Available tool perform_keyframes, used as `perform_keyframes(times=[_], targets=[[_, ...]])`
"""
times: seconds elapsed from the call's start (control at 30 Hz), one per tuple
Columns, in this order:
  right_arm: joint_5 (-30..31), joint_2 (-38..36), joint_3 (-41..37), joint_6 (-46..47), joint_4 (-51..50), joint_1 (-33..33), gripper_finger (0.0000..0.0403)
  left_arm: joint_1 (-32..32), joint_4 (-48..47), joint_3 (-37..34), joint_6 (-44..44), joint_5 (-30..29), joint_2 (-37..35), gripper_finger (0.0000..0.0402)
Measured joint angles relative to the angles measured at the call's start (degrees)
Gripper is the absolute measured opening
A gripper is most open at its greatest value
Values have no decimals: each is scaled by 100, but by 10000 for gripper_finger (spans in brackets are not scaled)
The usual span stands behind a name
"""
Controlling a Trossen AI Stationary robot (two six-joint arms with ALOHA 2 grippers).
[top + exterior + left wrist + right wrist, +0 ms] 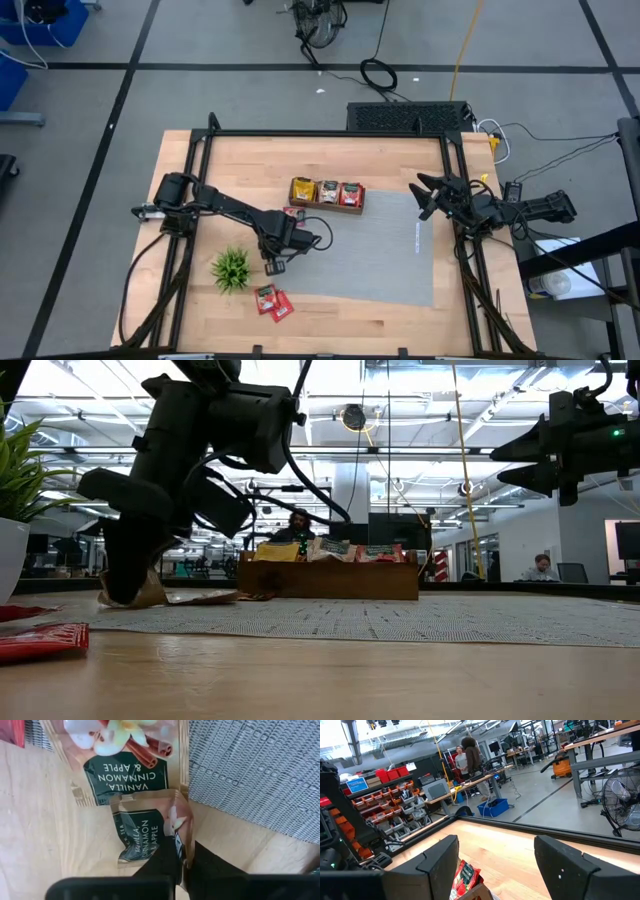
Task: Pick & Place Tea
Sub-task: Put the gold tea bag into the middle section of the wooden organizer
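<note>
Room: Open workshop hall with white ceiling trusses, shelving with red bins, workbenches, and people standing and sitting well beyond the table.
Table: pale wooden table [330, 310] with a grey woven mat [380, 260] over its middle and right part.
Left gripper: left gripper [184, 865] is low over the table at the mat's left edge, its jaws pinched narrow on a crumpled grey-brown tea packet [150, 832] labelled vanilla, cinnamon and apple.
Held packet: it lies on bare wood beside the mat, gripped at its edge, one corner folded up.
Second packet: a flat grey-brown tea packet [127, 760] with the same label lies just ahead of the jaws, touching the held one and partly on the mat.
Right gripper: right gripper [428, 195] hangs above the table's right side, well apart from the left one; its jaws stand wide with nothing between them.
Tray: low wooden tray [327, 195] sits between the two grippers toward the table's far side, holding yellow, brown and red tea packets [326, 191] standing on edge; one red packet shows between the right jaws in the right wrist view.
Loose tea: two red tea packets [272, 301] lie on bare wood nearer the table's front edge than the left jaws.
Plant: small green potted plant [232, 267] stands just beside the left gripper, on its outer side.
</note>
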Motion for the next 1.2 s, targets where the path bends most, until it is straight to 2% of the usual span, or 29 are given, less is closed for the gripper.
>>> perform_keyframes(times=[0.17, 0.37, 0.53, 0.73, 0.93, 1.2], targets=[[0, 0, 1, 0, 0, 2, 242, 26, -305, -8, -63, 2, -41, 10], [0, -2, 2, 0, -2, 1, 242, 26, -650, 56, -240, -113, -659, 10], [1, -2, 0, 0, -2, 0, 242, 55, -1023, 272, -480, -643, -1233, 10], [1, -2, 2, 0, -2, 0, 242, 90, -1908, 908, -538, -1485, -1616, 10], [2, -2, 2, 0, 0, 0, 242, 63, -2661, 1873, -471, -2181, -1620, 10], [2, -2, 2, 0, 0, 1, 242, -89, -2701, 2709, -170, -3050, -1476, 10]])
